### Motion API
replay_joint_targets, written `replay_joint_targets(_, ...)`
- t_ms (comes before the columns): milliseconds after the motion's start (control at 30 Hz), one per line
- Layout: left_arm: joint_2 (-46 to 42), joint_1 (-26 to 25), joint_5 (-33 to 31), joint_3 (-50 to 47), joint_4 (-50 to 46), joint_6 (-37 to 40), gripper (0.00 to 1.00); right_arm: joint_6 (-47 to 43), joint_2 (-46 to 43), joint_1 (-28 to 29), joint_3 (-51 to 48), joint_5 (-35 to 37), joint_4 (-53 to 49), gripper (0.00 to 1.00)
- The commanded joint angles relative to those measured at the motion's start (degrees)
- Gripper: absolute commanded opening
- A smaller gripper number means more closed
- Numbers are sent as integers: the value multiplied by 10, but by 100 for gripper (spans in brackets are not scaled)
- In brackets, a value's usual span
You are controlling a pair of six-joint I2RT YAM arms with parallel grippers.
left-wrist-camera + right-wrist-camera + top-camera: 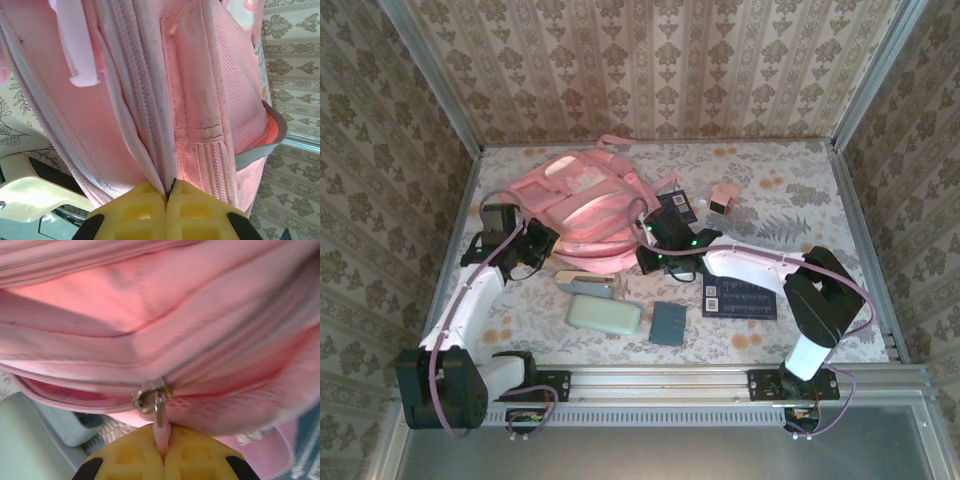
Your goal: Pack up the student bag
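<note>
The student bag (582,200), a big soft pink backpack, lies at the back left of the table. My left gripper (535,245) is at its near left edge. In the left wrist view that gripper (169,192) is shut, its yellow fingertips pinching a fold of the bag's fabric (150,165) beside the zipper track. My right gripper (655,248) is at the bag's near right edge. In the right wrist view it (163,440) is shut on the pink pull tab (162,432) hanging from the metal zipper slider (149,399). Left of the slider the bag's mouth gapes a little.
On the table in front of the bag lie a pale green pencil case (604,314), a cream and grey-blue stapler (585,283), a teal notebook (669,323) and a dark blue book (740,300). Another dark book (676,208) and a small pink box (723,197) lie right of the bag.
</note>
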Motion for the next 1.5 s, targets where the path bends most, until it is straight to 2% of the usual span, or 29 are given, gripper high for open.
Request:
replay_joint_targets(0, -15, 22, -32, 28, -3, 39, 0, -10, -14, -41, -1, 4, -57, 0)
replay_joint_targets(200, 14, -3, -42, 93, -32, 104, 0, -37, -36, -30, 12, -35, -55, 0)
replay_joint_targets(467, 131, -122, -82, 286, -87, 212, 0, -34, -117, 20, 14, 15, -102, 0)
replay_joint_targets(600, 169, -141, -78, 344, -91, 254, 0, -8, -168, 38, 1, 32, -96, 0)
replay_joint_targets(633, 175, -140, -84, 353, -98, 260, 3, -1, -172, 45, 1, 37, -96, 0)
replay_joint_targets(733, 182, -124, -93, 365, -131, 262, 42, 27, -159, 65, 8, 28, -89, 0)
replay_joint_targets(767, 181, -114, -87, 361, -142, 254, 51, 40, -146, 71, 14, 25, -90, 0)
replay_joint_targets(833, 169, -94, -59, 338, -152, 224, 59, 65, -118, 79, 20, 19, -76, 0)
replay_joint_targets(933, 127, -70, -7, 269, -137, 161, 66, 120, -78, 83, 10, 2, -16, 0)
replay_joint_targets(1033, 74, -61, 16, 198, -128, 89, 71, 163, -37, 84, 11, -19, 39, 0)
replay_joint_targets(1167, 23, -74, 47, 118, -128, -8, 72, 195, 6, 90, 27, -40, 84, 0)
replay_joint_targets(1267, -4, -99, 39, 66, -107, -72, 72, 195, 24, 97, 45, -39, 85, 0)
replay_joint_targets(1467, 21, -138, 3, 45, -84, -113, 66, 194, 31, 102, 54, -39, 82, 0)
